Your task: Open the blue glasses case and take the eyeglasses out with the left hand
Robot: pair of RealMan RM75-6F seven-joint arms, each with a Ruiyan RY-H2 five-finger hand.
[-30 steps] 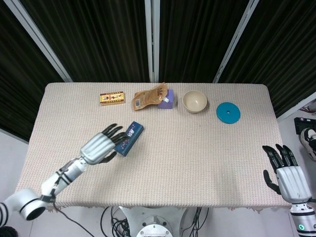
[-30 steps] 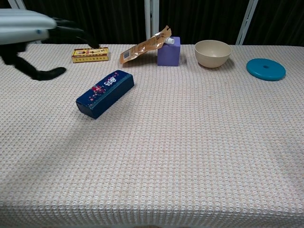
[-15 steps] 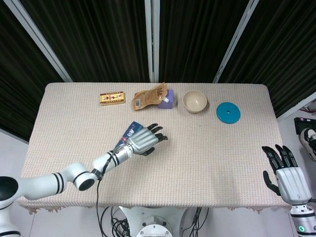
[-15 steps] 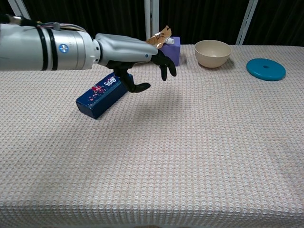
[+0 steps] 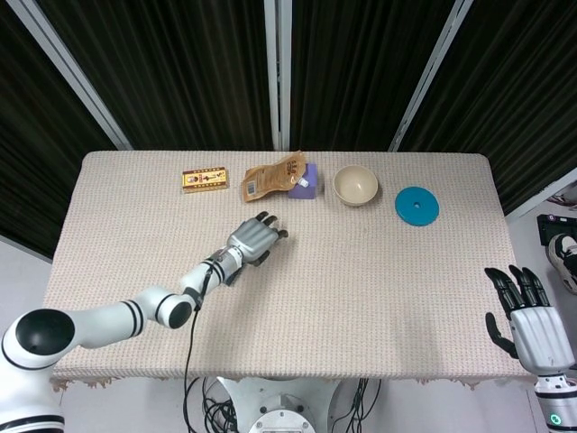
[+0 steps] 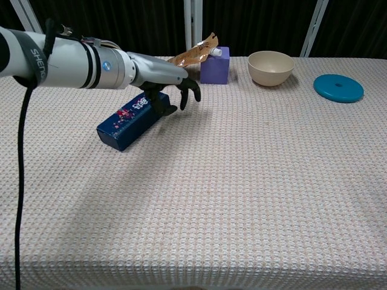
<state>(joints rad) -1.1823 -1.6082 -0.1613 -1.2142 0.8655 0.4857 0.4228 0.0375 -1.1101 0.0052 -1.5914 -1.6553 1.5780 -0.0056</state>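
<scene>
the left hand (image 6: 162, 74) hovers, fingers curled downward and apart, over the upper-right end of the blue glasses case (image 6: 132, 119), whose long axis runs down-left.

Cloth-covered bench (image 5: 379, 298) carries: blue glasses case (image 6: 132, 119) under the left hand (image 5: 253, 241); beyond it, yellow box (image 5: 205, 179), pouch (image 5: 270, 179), purple block (image 6: 215, 65), bowl (image 5: 355, 186), teal disc (image 5: 416, 206).
</scene>
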